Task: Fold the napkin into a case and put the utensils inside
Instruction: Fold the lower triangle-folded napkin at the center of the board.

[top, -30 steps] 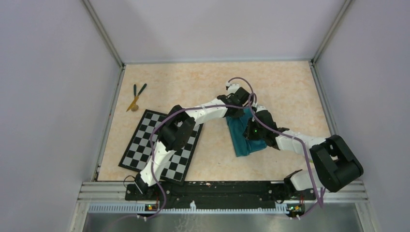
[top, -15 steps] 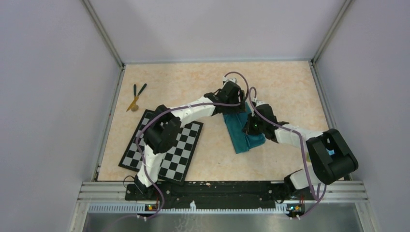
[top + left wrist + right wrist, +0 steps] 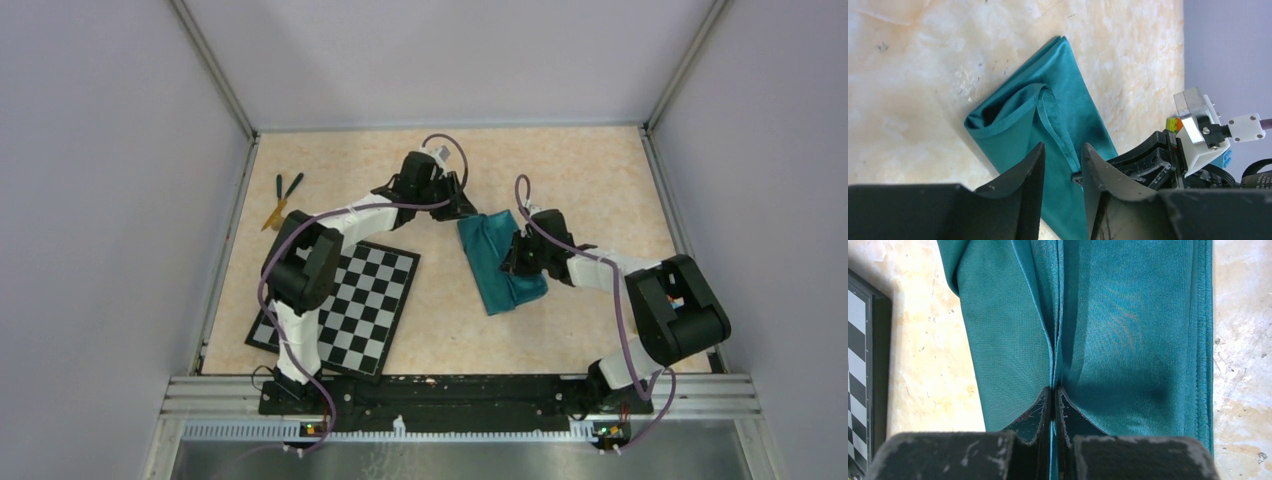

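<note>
The teal napkin [image 3: 493, 268] lies folded into a narrow oblong case right of centre. My right gripper [image 3: 513, 262] is shut on a raised crease of the cloth; in the right wrist view its tips [image 3: 1053, 391] pinch the fold of the napkin [image 3: 1128, 315]. My left gripper [image 3: 462, 210] hovers open at the napkin's far end, nothing between its fingers [image 3: 1034, 167]. Below it the napkin [image 3: 1048, 117] shows a loose hem and an open pocket at its end. The utensils [image 3: 281, 199], two with dark green handles and gold-tan heads, lie at the far left, away from both grippers.
A black-and-white checkerboard [image 3: 372, 300] lies at the near left under the left arm, and its edge [image 3: 859, 340] shows in the right wrist view. Metal rails and grey walls bound the beige table [image 3: 580, 170].
My left gripper has let go and drawn back left, off the napkin's far end. My right gripper has shut on the cloth's crease and shifted slightly farther in.
</note>
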